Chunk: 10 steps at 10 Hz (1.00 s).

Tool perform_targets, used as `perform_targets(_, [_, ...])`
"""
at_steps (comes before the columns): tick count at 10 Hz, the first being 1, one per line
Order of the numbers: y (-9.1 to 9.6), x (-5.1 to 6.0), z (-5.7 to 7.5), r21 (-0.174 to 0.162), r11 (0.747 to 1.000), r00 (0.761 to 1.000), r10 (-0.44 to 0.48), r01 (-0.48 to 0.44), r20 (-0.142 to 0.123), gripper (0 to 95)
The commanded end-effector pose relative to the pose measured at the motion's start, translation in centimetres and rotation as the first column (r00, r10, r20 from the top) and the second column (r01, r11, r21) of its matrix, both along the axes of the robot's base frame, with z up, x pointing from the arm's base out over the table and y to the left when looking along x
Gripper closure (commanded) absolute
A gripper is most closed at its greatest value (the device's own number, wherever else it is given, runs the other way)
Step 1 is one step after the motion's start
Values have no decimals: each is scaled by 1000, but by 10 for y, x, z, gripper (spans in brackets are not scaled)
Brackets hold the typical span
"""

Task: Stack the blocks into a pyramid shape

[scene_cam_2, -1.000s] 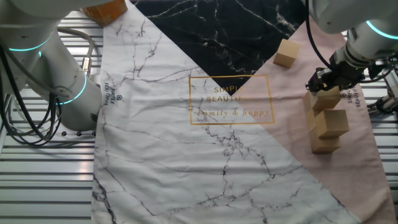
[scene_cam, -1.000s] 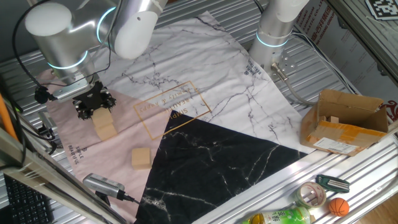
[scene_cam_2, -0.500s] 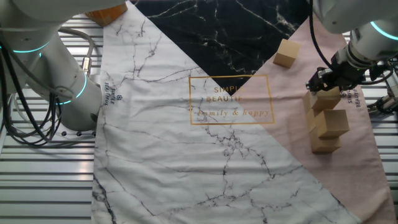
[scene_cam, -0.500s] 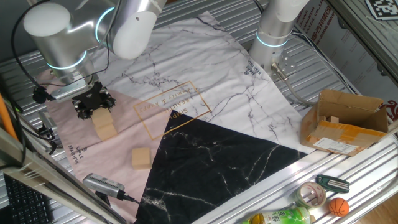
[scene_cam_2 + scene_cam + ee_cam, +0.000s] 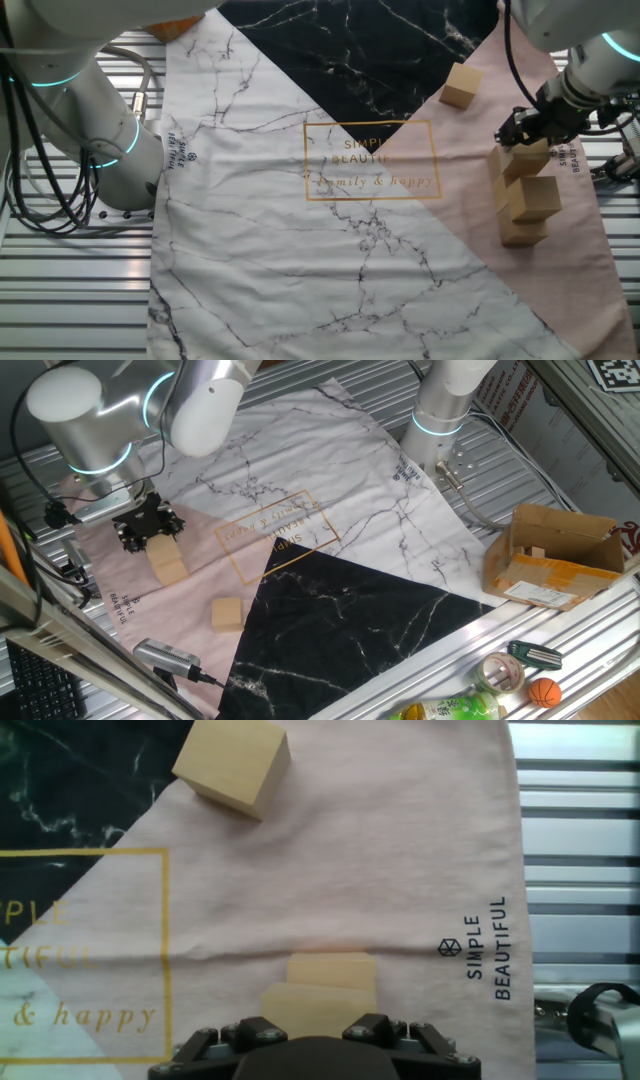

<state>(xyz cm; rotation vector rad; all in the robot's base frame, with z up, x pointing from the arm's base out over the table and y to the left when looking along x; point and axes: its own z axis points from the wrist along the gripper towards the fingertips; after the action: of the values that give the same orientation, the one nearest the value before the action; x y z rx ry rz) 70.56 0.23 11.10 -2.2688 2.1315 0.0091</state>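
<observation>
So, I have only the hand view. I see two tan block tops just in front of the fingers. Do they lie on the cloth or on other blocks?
Observer: On other blocks. They top a stack more than one level high, and the fingers are right above it.
Operator: Is there a free block besides the one at my upper left?
Observer: No, only that loose block lies apart on the cloth.
Operator: Anything else nearby?
Observer: A cardboard box, far from the stack.
</observation>
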Motion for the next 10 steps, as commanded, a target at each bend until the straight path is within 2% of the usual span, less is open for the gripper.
perform_targets(1, [0, 1, 0, -2, 999, 999, 35, -35, 9, 950])
perform_targets(5, [0, 1, 0, 0, 997, 997, 71, -71, 27, 950])
perform_targets(10, [-2, 0, 1, -1, 998, 998, 65, -65, 24, 950])
